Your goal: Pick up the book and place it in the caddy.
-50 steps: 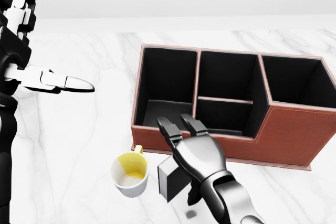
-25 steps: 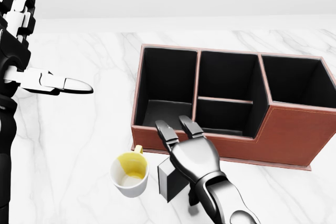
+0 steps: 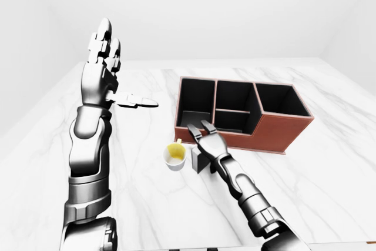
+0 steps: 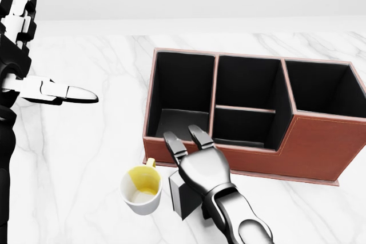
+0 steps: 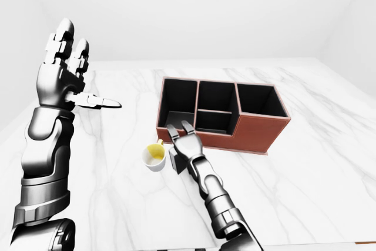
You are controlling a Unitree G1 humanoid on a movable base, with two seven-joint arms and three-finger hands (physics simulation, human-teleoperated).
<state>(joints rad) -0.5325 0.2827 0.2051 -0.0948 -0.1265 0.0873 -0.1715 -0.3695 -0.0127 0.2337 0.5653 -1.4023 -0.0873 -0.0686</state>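
Right hand (image 4: 197,167) over book (image 4: 182,194), beside caddy (image 4: 320,141)

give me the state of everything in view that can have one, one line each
book: standing on the counter beside the mug, mostly covered by the right hand, not yet lifted
caddy: upright, all three compartments empty
mug: upright, empty, yellow inside
right hand: fingers extended, resting over the book, not closed round it
left hand: raised, open, fingers spread, holding nothing

No readable text, seemingly.
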